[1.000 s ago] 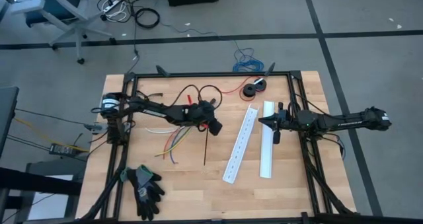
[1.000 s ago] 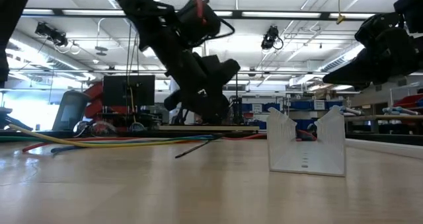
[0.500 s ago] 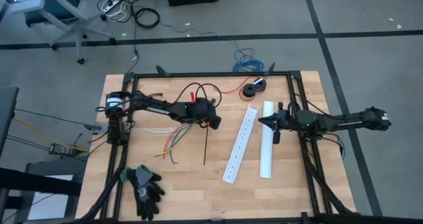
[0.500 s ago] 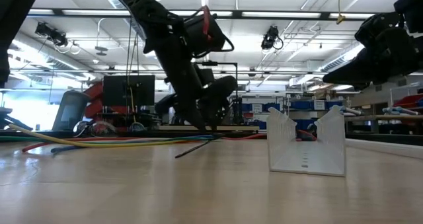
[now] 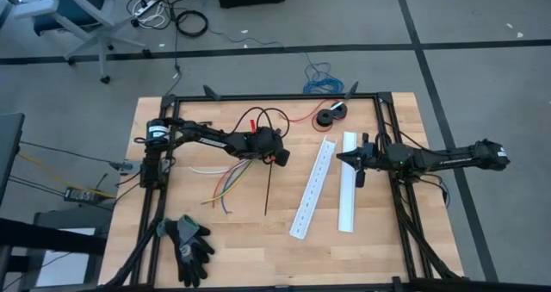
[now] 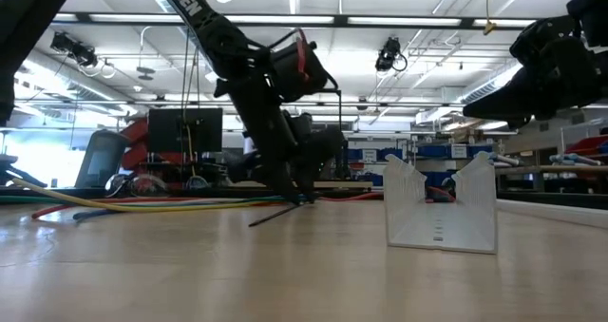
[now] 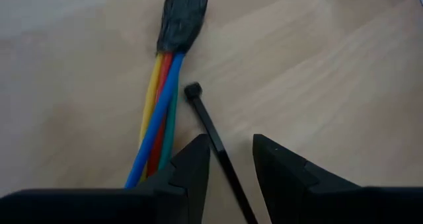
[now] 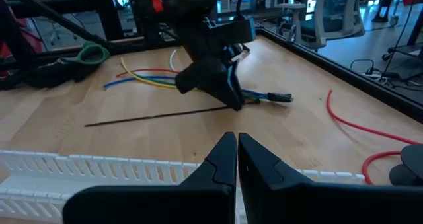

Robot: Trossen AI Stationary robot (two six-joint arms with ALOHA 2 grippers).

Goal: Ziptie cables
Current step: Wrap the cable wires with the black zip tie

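The cables [image 7: 158, 112], thin yellow, red, blue and green wires joined at a dark end [image 7: 182, 16], lie flat on the table [image 5: 228, 184]. Beside them lies a black zip tie [image 7: 208, 121], its head [image 7: 192, 90] near the dark end. My left gripper [image 7: 231, 145] [image 5: 277, 158] is low over the table, pointing steeply down. It is open, with one finger on each side of the zip tie's strap near the head. My right gripper [image 8: 236, 151] [image 5: 340, 157] hangs shut at the right, above the table.
A white slotted duct and a plain white strip lie between the arms; the duct stands close in the low view [image 6: 440, 208]. A red wire with a black spool [image 5: 330, 115] is at the far edge. Black gloves [image 5: 188, 247] lie near left, and a white wire [image 5: 205, 169] lies by the cables.
My left gripper has come down toward the table and a little toward the far edge, rolling as it went. Its fingertips now stand at the zip tie's head end. The zip tie and the cables have stayed where they were.
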